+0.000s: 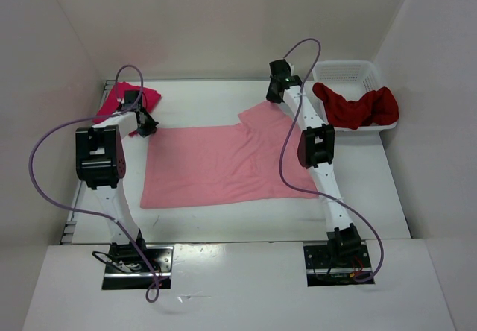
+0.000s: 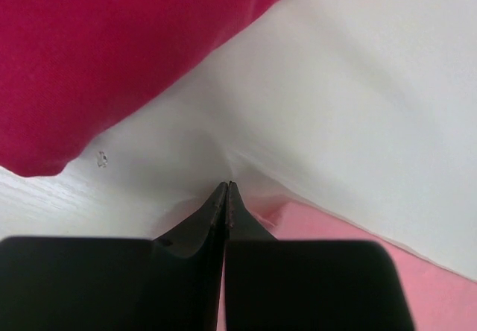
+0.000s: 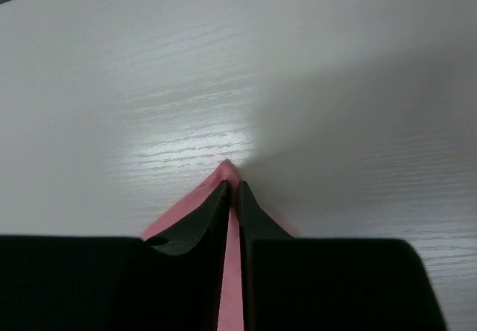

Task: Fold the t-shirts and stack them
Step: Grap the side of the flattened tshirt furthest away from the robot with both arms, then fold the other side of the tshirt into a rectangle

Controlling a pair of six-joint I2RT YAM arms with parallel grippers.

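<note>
Though flat, light pink t-shirt (image 1: 216,167) (central)

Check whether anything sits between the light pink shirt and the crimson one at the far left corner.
Nothing visible does. Only bare table separates the light pink shirt from the crimson shirt. The right claw pinches its sleeve tip, and the left claw is shut at its far left corner.

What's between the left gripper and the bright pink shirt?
Only bare table separates the left gripper from the bright pink shirt; the left wrist view shows it.
</note>
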